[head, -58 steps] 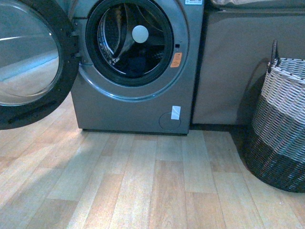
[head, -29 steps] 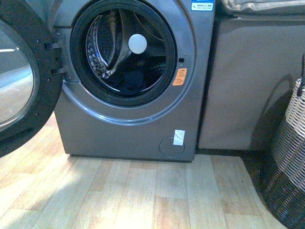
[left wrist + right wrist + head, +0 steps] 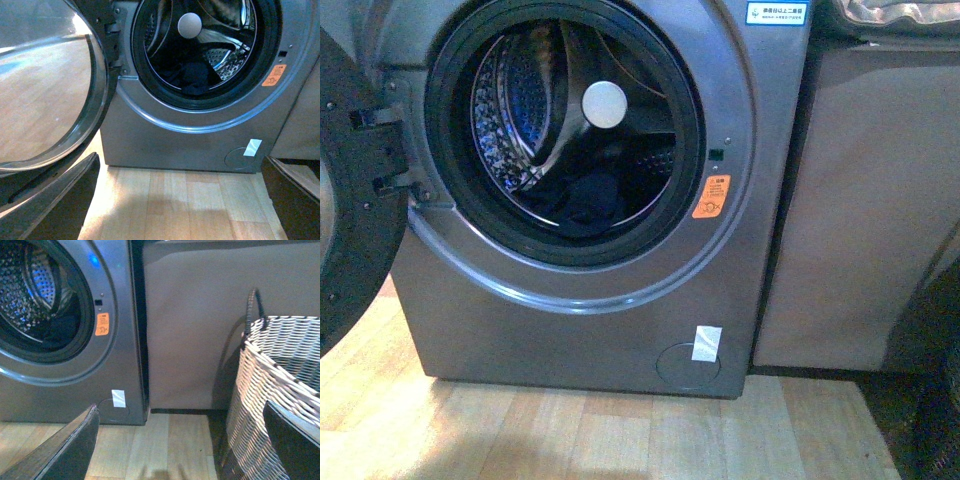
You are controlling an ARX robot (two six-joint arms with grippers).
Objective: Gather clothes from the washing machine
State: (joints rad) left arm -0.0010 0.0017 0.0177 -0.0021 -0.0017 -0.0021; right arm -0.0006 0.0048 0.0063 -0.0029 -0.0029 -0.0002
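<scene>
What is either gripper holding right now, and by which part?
Nothing: left gripper and right gripper are open, empty; the clothes lie inside the washing machine.

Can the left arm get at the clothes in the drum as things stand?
Probably yes: the door is swung open, the clothes lie exposed in the drum, and nothing stands between them and the open left gripper.

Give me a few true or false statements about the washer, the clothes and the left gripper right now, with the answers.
1. The washing machine has its door swung open. True.
2. Its drum is empty. False: dark clothes lie at the bottom.
3. An orange sticker sits beside the porthole. True.
4. The left gripper grips the clothes. False: it is open, outside the drum.
</scene>
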